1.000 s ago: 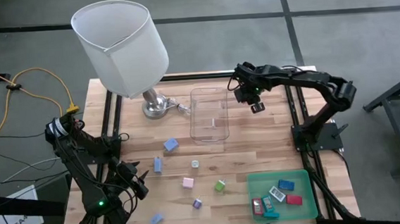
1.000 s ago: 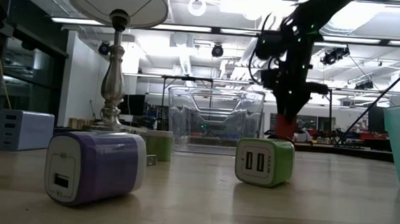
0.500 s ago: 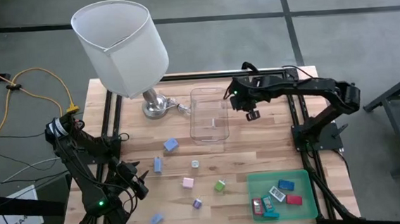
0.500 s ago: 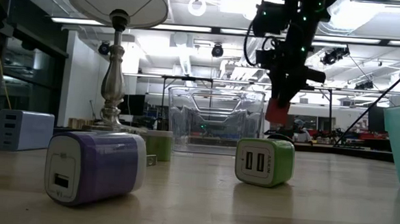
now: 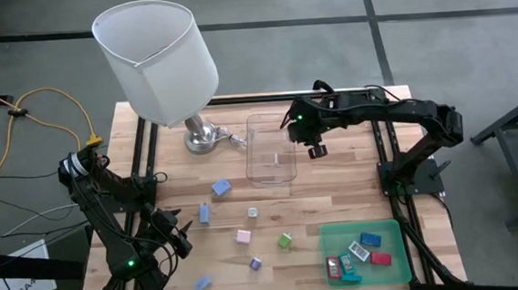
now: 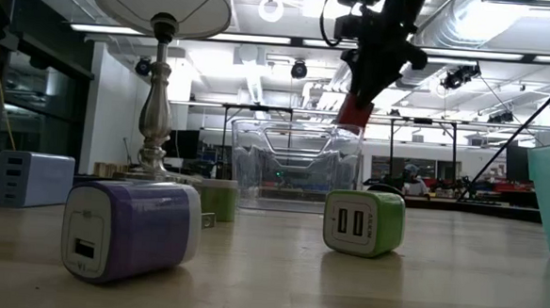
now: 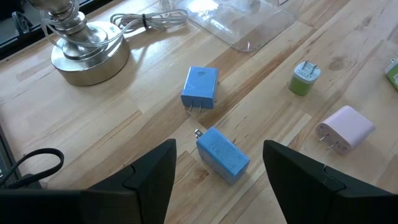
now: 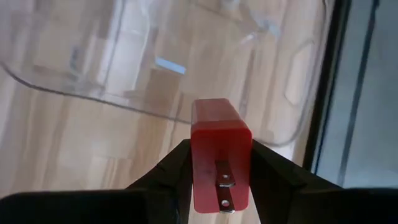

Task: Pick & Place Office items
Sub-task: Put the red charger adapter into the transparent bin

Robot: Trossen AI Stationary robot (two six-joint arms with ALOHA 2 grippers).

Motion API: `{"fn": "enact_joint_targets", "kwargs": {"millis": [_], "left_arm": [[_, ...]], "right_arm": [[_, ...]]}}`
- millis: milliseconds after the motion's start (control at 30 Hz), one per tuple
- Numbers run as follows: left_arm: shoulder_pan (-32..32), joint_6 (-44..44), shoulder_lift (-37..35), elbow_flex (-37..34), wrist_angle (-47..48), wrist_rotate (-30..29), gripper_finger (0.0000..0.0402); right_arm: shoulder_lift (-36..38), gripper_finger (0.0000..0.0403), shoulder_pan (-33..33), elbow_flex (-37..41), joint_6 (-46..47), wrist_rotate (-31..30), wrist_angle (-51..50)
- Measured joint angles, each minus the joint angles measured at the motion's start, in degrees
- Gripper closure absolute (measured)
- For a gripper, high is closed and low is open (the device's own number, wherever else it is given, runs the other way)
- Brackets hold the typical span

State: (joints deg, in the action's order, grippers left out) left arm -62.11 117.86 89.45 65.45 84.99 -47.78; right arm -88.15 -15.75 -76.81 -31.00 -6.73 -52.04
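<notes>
The right gripper [image 8: 219, 163] was clamped on a red plug adapter [image 8: 219, 155], prongs facing its wrist camera, held above the near edge of the clear plastic box [image 5: 271, 149] — presumably so it could be dropped inside. The left gripper [image 7: 217, 180] waited at the table's front-left corner, fingers apart and empty, above two blue adapters [image 7: 201, 86]. Other adapters lay loose on the wood — several more in the green tray [image 5: 393, 230].
</notes>
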Motion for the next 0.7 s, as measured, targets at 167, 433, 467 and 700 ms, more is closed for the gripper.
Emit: {"fn": "enact_joint_targets", "kwargs": {"millis": [167,433,467,700], "left_arm": [[0.0,0.0,0.0,0.0,0.0,0.0,0.0170],[0.0,0.0,0.0,0.0,0.0,0.0,0.0170],[0.0,0.0,0.0,0.0,0.0,0.0,0.0170],[0.0,0.0,0.0,0.0,0.0,0.0,0.0170]], "right_arm": [[-4.3,0.0281,0.0,-2.3,-0.1,0.9,0.4],[-13.2,0.0282,-1.5,-8.2,-2.5,1.0,2.0],[-14.5,0.0281,-1.8,-8.9,-2.7,1.1,2.1],[-20.8,0.0285,-5.3,-12.1,-2.7,4.3,3.2]]}}
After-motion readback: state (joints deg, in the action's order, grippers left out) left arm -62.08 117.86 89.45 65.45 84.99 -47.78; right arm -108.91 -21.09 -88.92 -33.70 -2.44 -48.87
